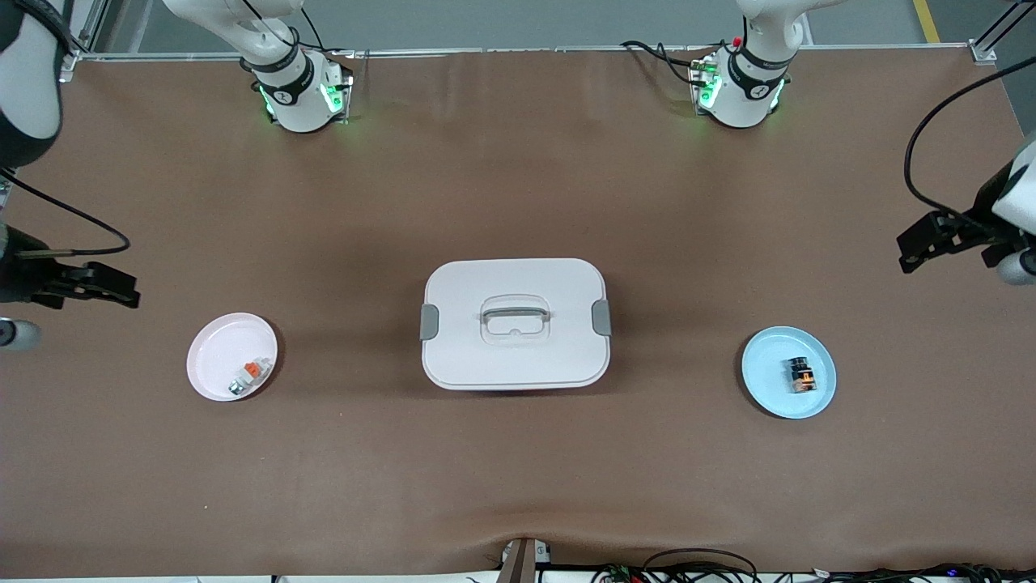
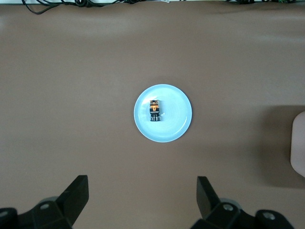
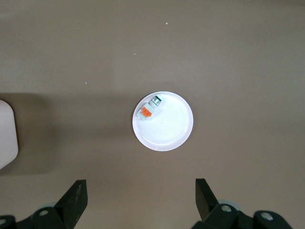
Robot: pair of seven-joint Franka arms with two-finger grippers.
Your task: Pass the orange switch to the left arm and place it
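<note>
The orange switch [image 1: 801,376] lies on a light blue plate [image 1: 789,397] at the left arm's end of the table. It also shows in the left wrist view [image 2: 155,110] on that plate [image 2: 174,119]. The white box [image 1: 515,348] stands mid-table between the two plates. My left gripper [image 1: 919,243] is open and empty, up over bare table close to the blue plate; its jaws stand wide apart in its wrist view [image 2: 142,193]. My right gripper [image 1: 109,287] is open and empty over bare table near the pale pink plate, jaws also wide apart [image 3: 141,193].
A pale pink plate [image 1: 218,348] at the right arm's end holds a small white-and-grey part with an orange top [image 1: 249,376], also in the right wrist view [image 3: 148,109]. An edge of the box shows in each wrist view [image 2: 299,150] [image 3: 7,133]. Cables lie along the near table edge.
</note>
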